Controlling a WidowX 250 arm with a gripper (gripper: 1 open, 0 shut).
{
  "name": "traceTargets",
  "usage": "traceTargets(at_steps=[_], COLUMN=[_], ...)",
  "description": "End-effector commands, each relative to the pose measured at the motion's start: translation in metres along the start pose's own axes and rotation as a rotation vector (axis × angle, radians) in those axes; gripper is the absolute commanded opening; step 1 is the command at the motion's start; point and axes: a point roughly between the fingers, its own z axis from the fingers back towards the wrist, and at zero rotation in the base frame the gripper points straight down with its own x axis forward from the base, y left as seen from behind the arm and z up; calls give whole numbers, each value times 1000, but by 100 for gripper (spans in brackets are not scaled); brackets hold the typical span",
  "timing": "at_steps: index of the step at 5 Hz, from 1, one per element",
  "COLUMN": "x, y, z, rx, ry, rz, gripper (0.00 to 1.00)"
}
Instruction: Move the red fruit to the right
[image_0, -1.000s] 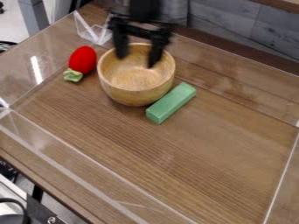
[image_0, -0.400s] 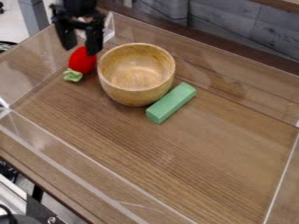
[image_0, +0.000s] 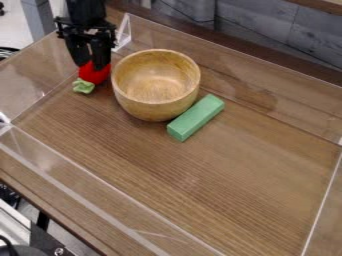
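Observation:
The red fruit (image_0: 92, 74) lies at the back left of the wooden table, its light green cap (image_0: 83, 87) pointing toward the front. My black gripper (image_0: 91, 58) points straight down over it, fingers (image_0: 78, 50) straddling its upper part and hiding that part. The jaws still stand apart around the fruit; whether they touch it I cannot tell. The fruit rests on the table just left of the wooden bowl.
A round wooden bowl (image_0: 156, 84) stands right of the fruit. A green rectangular block (image_0: 195, 117) lies at the bowl's front right. Clear plastic walls (image_0: 40, 62) ring the table, close behind and left of the gripper.
The gripper moved from above the bowl leftward and down over the red fruit. Its fingers have drawn slightly closer together. The fruit, bowl and block stayed put.

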Motion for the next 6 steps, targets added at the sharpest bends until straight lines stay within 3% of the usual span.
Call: traceTargets(at_steps=[1, 2, 4, 5, 6], x=[2, 11, 20, 21, 19], y=[5, 6, 0, -4, -9], z=[28, 42, 50, 52, 38], rx=[20, 18, 2, -11, -26], ry=[-64, -65, -30, -11, 3], rz=[-11, -69, -153, -173, -136], gripper=[100, 100, 100, 100, 100])
